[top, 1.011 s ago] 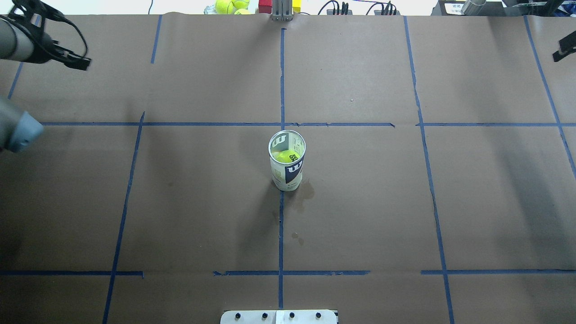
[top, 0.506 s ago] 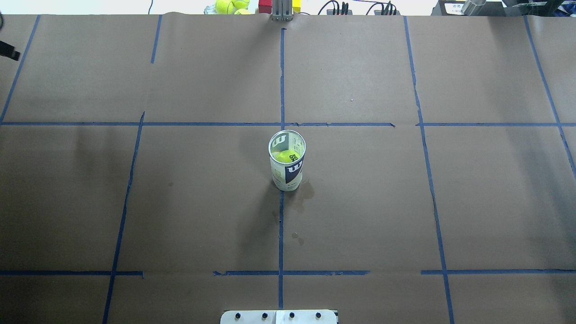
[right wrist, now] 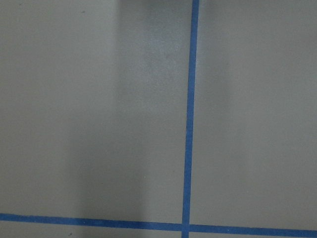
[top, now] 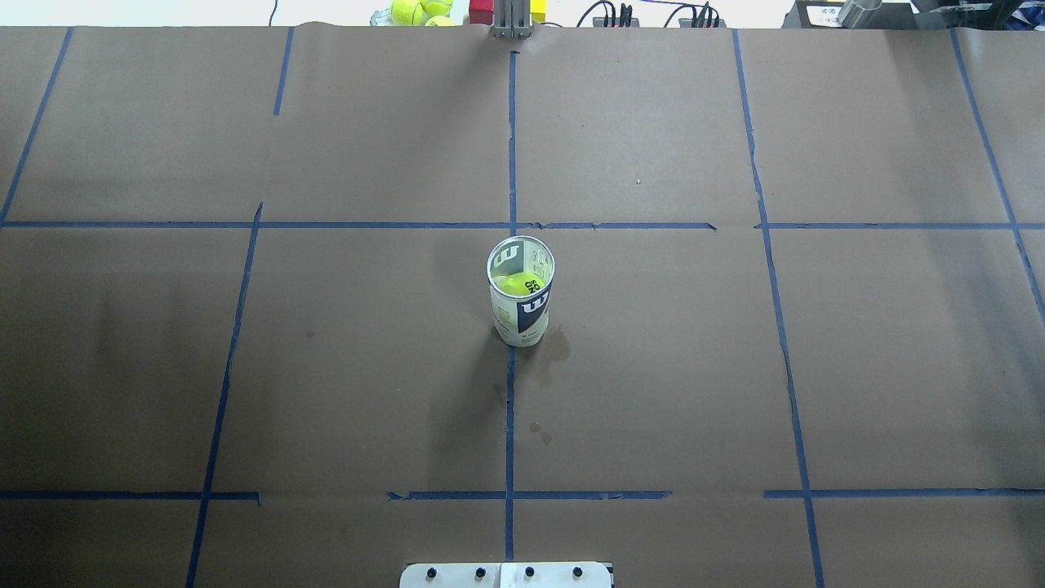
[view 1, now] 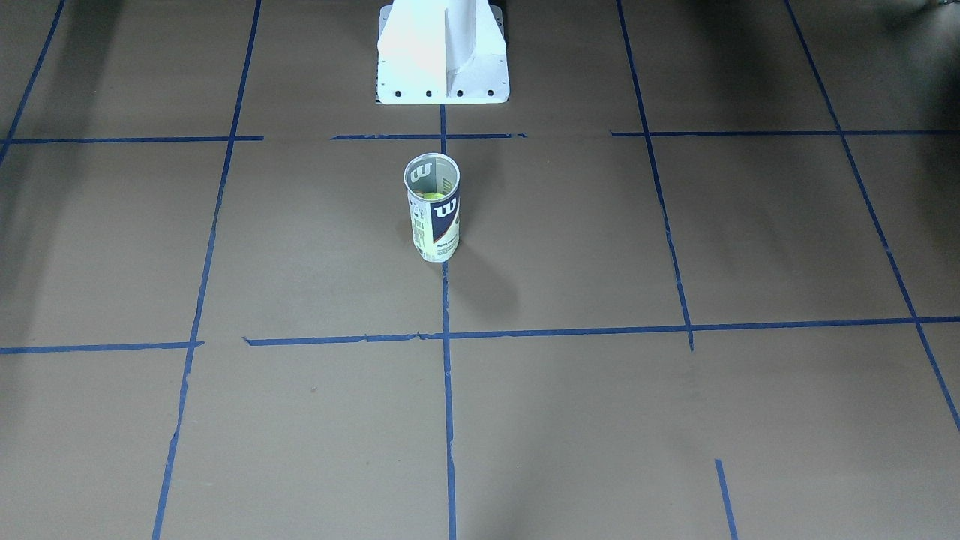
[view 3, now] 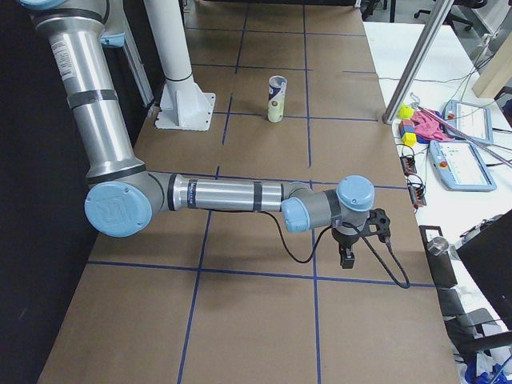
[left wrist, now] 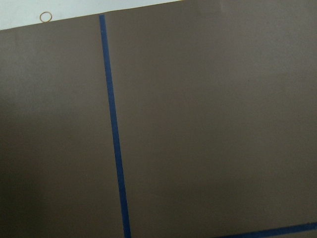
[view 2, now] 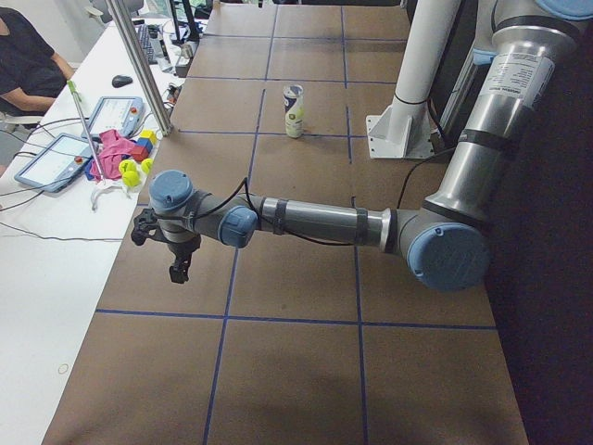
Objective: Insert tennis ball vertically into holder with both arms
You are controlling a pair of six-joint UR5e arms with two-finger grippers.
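Observation:
The holder (top: pixel 522 314), a clear Wilson can, stands upright at the table's middle, mouth up. The tennis ball (top: pixel 519 284) sits inside it, below the rim. Can (view 1: pixel 434 225) and ball (view 1: pixel 433 197) also show in the front-facing view. No arm is near the can. My left gripper (view 2: pixel 176 269) shows only in the exterior left view, far out over the table's left end, pointing down. My right gripper (view 3: pixel 346 258) shows only in the exterior right view, over the right end. I cannot tell whether either is open or shut. Both wrist views show only brown paper and blue tape, save for a white strip with a small ring on it in the left one.
The white robot pedestal (view 1: pixel 442 52) stands behind the can. Spare tennis balls (top: pixel 420 11) and coloured blocks lie beyond the table's far edge. Tablets (view 2: pixel 65 158) and a seated person are at the side bench. A metal post (view 3: pixel 416 56) stands at the far edge.
The left arm has swung out past the overhead view's left edge and the right gripper tip has left its right edge. The can and ball have not moved.

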